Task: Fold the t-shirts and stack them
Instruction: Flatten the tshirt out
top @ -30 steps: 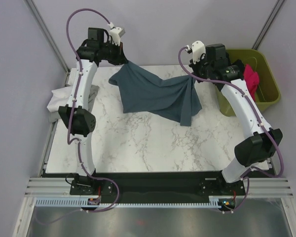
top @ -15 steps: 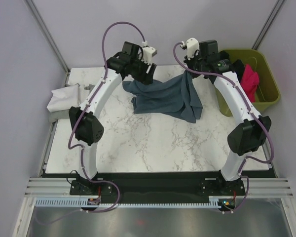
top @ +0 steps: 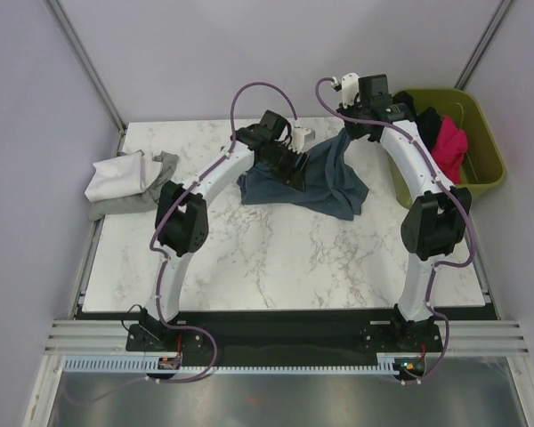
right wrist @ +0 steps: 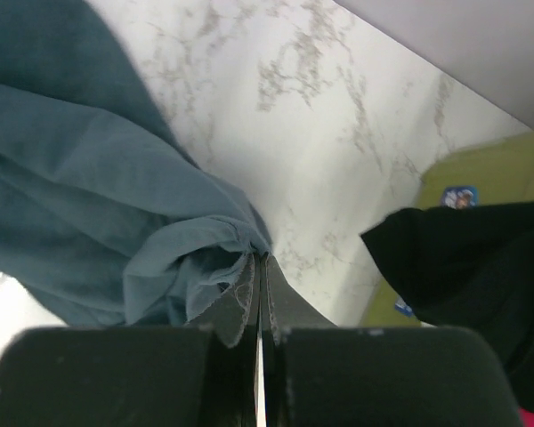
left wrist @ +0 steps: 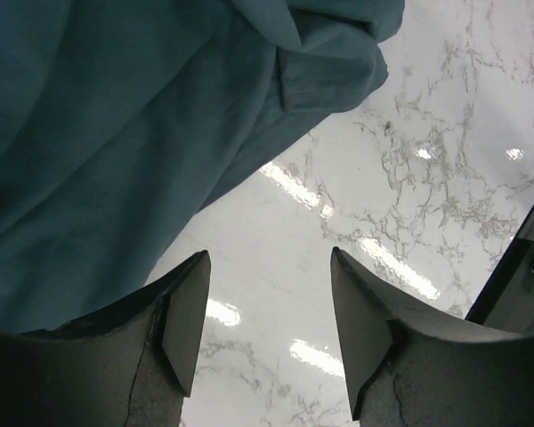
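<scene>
Left arm is swinging in from the far-left corner toward centre. A second ago the slate blue-grey t-shirt (top: 334, 182) was hanging stretched between both tools across the back of the worktop (top: 249, 258). Now that span is gone.

Left tool (left wrist: 269, 267) is part open with nothing between the fingers and only bare marble below it. Shirt cloth is lying just up and to the left of it in the wrist view, not gripped.

Right tool (right wrist: 258, 267) is pinching a gathered edge of the same shirt, fingers fully closed on the fabric, back right near the olive bin (top: 485, 182).

The shirt is now bunching into a heap at centre-back. It is hanging from the right tool and draping onto the worktop, creased rather than flat.

Reading: the left side has been let go and is lying on the worktop. That is either a first half-fold or a lost spread. From the wrinkles I'm leaning to the second, so it is probably needing a re-grab and a flatten before a clean fold.

The white t-shirt (top: 116, 173) is lying at the left edge folded on a stack. The black (top: 427, 120) and magenta (top: 452, 142) shirts are sitting in the bin, so most of the task is remaining.
</scene>
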